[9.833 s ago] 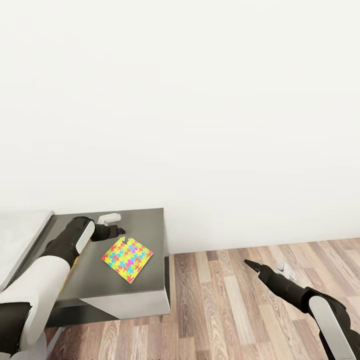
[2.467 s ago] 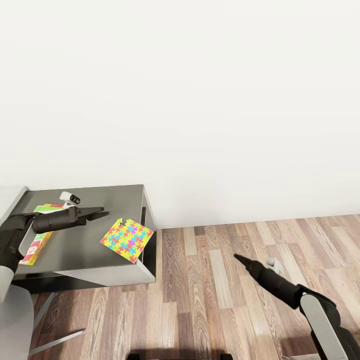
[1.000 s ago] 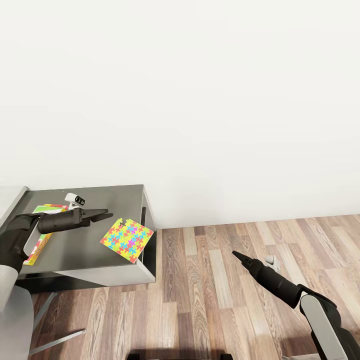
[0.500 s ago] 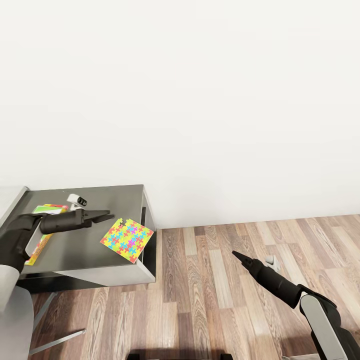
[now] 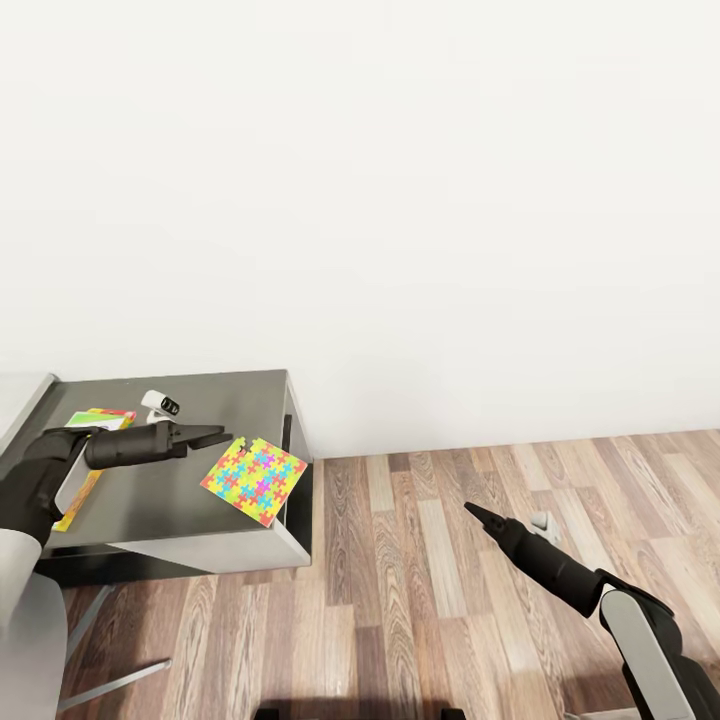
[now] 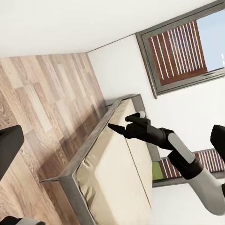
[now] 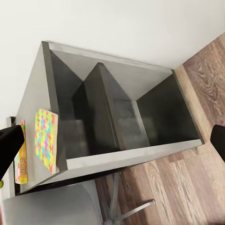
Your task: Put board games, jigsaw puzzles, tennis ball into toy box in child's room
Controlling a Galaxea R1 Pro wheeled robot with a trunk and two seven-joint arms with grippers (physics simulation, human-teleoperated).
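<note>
Board game [image 5: 85, 465], yellow-green with red marks, lies flat under the left arm, long axis running back toward the wall. Left pincer [image 5: 210, 436] hovers released, tips just short of the multicoloured jigsaw puzzle [image 5: 253, 479], a square turned diamond-wise, overhanging the dark cabinet top [image 5: 225, 395]. Right pincer [image 5: 472, 511] is open over wood-plank floor [image 5: 420, 560].

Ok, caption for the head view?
Left pincer poised beside multicoloured square jigsaw puzzle overhanging the dark-grey-topped cabinet.

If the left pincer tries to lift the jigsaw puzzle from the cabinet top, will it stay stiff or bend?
The jigsaw puzzle looks very thin and made of interlocking pieces, so it would probably flex or sag. It lies flat, so it may be hard to grip. One corner overhangs the cabinet edge, perhaps giving the left pincer a hold.
</note>
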